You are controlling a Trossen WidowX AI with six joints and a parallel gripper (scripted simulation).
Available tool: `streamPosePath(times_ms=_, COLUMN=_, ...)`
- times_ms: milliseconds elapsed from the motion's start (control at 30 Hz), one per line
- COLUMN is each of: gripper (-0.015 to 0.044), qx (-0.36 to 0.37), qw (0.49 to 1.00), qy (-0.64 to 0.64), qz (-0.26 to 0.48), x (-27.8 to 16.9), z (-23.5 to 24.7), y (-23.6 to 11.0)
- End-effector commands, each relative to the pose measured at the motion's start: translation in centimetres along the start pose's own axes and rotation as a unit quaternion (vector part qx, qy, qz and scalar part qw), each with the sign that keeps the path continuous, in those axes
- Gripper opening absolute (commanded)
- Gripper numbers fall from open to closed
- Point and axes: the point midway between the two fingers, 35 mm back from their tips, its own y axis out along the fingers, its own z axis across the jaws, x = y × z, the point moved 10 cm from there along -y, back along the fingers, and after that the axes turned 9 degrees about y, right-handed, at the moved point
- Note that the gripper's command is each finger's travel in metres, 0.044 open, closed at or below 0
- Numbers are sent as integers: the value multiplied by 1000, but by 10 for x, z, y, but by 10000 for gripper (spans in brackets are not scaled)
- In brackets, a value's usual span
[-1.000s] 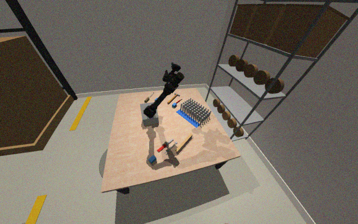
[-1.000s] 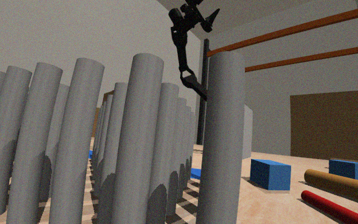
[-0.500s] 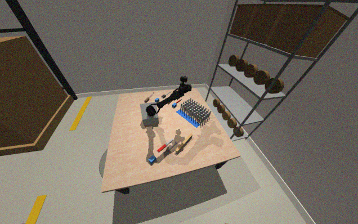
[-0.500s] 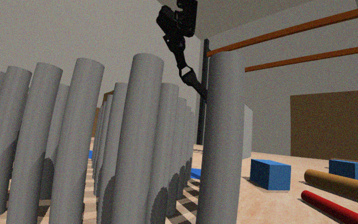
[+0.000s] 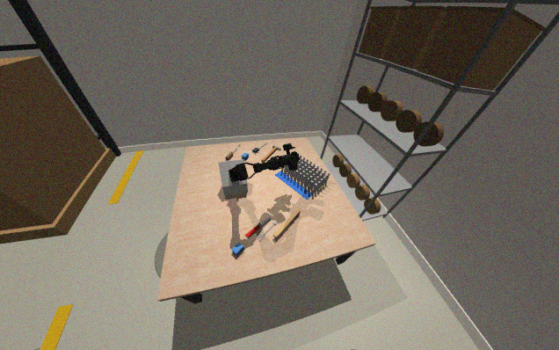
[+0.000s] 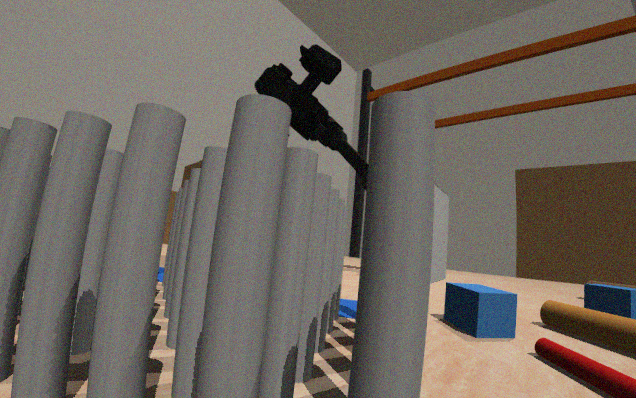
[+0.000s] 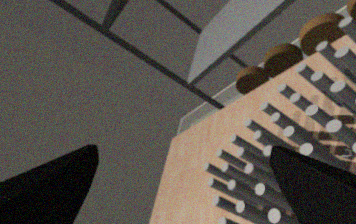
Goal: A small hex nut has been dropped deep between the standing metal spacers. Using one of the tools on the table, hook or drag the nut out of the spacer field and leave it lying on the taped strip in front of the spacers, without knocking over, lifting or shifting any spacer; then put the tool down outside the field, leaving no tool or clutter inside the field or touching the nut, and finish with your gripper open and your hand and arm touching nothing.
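Hovers with the gripper (image 7: 183,149) high above the upper-left edge of the spacers (image 5: 309,176), fingers spread wide and pinching nothing. Cannot find the nut in any view; presumably lies hidden deep among the posts, right of centre in the top view, not yet on the blue strip (image 5: 290,182) along their lower-left side. Judging by the task: small, light, hard and slick, likely to skid at a nudge, too deep for a direct pinch. Calls for a thin stiff tool: perhaps the red-handled one (image 5: 252,230) or the wooden stick (image 5: 286,224) lower on the bench (image 5: 198,246). Best taken at the handle end, leaving the tip free to hook the nut's hole.
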Motion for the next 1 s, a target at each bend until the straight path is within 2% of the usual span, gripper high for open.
streamPosePath(times_ms=0, gripper=440, qx=-101, qw=989, qy=-108, qz=-19, x=-28, z=-53, y=-5)
streamPosePath(times_ms=133, gripper=440, qx=-178, qw=966, qy=-187, qz=-16, x=-50, z=-87, y=-17)
streamPosePath(times_ms=200, gripper=440, qx=-194, qw=960, qy=-203, qz=-13, x=-55, z=-93, y=-20)
streamPosePath(times_ms=967, gripper=440, qx=-194, qw=960, qy=-203, qz=-13, x=-55, z=-94, y=-21)
